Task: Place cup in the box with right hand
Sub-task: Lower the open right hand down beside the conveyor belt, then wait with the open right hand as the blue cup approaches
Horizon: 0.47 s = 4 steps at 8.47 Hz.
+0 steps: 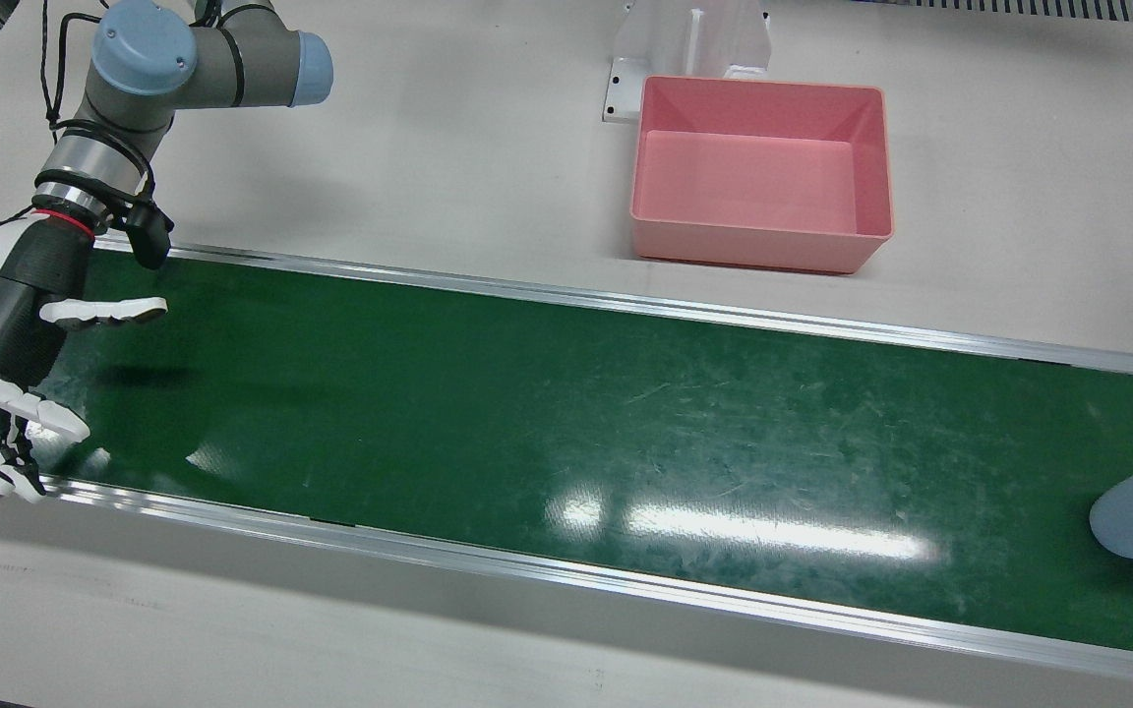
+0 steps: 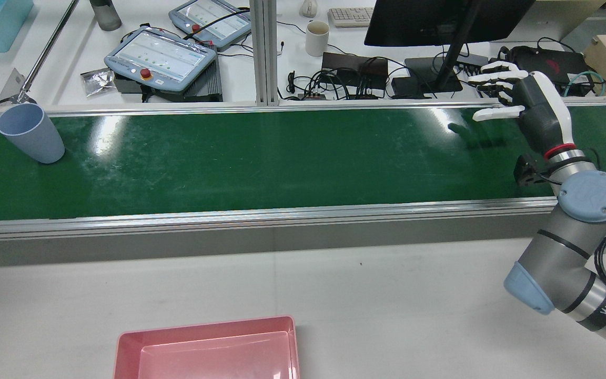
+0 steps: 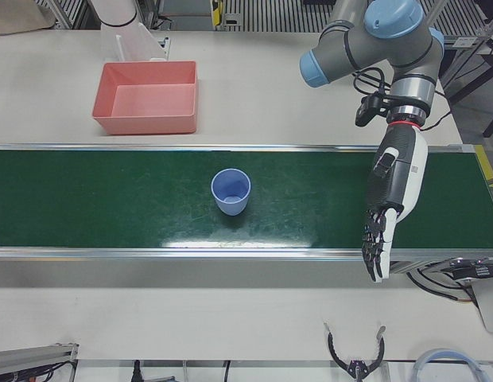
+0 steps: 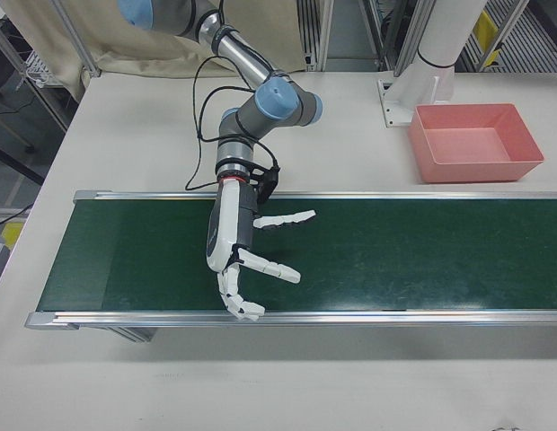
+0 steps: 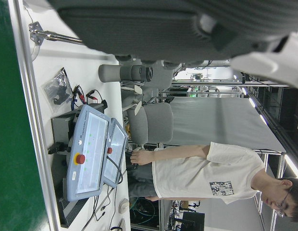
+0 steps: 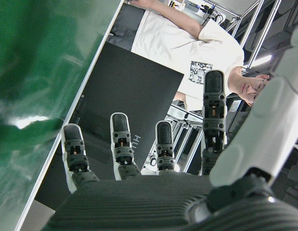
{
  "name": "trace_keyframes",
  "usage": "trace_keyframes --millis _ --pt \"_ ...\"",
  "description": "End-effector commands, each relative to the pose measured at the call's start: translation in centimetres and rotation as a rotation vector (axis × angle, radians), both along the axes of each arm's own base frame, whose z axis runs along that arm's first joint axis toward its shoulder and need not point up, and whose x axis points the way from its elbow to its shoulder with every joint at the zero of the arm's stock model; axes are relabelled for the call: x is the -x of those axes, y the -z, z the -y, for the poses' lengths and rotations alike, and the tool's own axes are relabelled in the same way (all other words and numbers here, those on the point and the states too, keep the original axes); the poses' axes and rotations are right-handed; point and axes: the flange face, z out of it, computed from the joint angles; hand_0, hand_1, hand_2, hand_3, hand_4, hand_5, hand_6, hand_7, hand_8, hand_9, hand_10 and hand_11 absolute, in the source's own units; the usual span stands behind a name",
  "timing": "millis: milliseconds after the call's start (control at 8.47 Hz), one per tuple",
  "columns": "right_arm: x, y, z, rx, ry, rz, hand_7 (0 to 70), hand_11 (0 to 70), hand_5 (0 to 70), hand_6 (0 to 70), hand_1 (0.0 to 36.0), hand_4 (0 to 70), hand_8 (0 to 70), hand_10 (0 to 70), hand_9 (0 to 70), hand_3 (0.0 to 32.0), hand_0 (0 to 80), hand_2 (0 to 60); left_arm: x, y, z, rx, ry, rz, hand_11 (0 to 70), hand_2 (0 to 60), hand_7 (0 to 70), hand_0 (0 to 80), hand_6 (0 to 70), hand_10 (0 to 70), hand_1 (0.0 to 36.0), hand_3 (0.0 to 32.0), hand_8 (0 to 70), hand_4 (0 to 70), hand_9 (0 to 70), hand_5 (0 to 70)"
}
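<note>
Cup (image 2: 30, 132) stands upright on the green belt (image 2: 261, 158), well apart from the right robot hand (image 2: 518, 102), at the belt's opposite end; fingers spread, holding nothing.

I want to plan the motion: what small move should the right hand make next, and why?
Probably carry the open right hand along the green conveyor belt toward the light blue plastic cup. The cup stands upright near the belt's other end, far from the hand, which holds nothing.
</note>
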Motion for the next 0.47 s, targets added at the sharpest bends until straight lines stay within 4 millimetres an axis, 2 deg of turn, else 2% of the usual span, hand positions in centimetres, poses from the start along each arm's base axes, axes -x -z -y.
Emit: trace_keyframes --millis 0,118,236,354 --pt "-0.11 -0.71 -0.15 0.013 0.007 -0.007 44.0 18.4 4.9 5.3 0.4 48.4 21.3 13.0 25.9 32.0 48.0 0.0 0.00 0.05 0.00 -0.001 0.000 0.000 0.0 0.0 0.0 0.0 0.0 0.0 0.0 0.0 0.0 0.0 0.0 0.0" --pt "-0.17 -0.73 -0.18 0.014 0.013 -0.009 41.9 16.3 2.7 4.2 0.0 44.6 20.6 12.0 24.7 32.0 40.9 0.0 0.00 0.05 0.00 -0.001 0.000 0.000 0.0 0.0 0.0 0.0 0.0 0.0 0.0 0.0 0.0 0.0 0.0 0.0" --pt "-0.20 -0.76 -0.24 0.015 0.015 -0.001 40.3 14.3 0.8 3.4 0.0 43.5 20.0 11.1 23.6 32.0 20.9 0.0 0.00 0.05 0.00 -0.001 0.000 0.000 0.0 0.0 0.0 0.0 0.0 0.0 0.0 0.0 0.0 0.0 0.0 0.0" --pt "-0.17 -0.72 -0.34 0.015 0.017 0.001 40.0 13.5 0.5 3.2 0.0 42.5 20.0 10.6 23.6 32.0 14.7 0.0 0.00 0.05 0.00 -0.001 0.000 0.000 0.0 0.0 0.0 0.0 0.0 0.0 0.0 0.0 0.0 0.0 0.0 0.0"
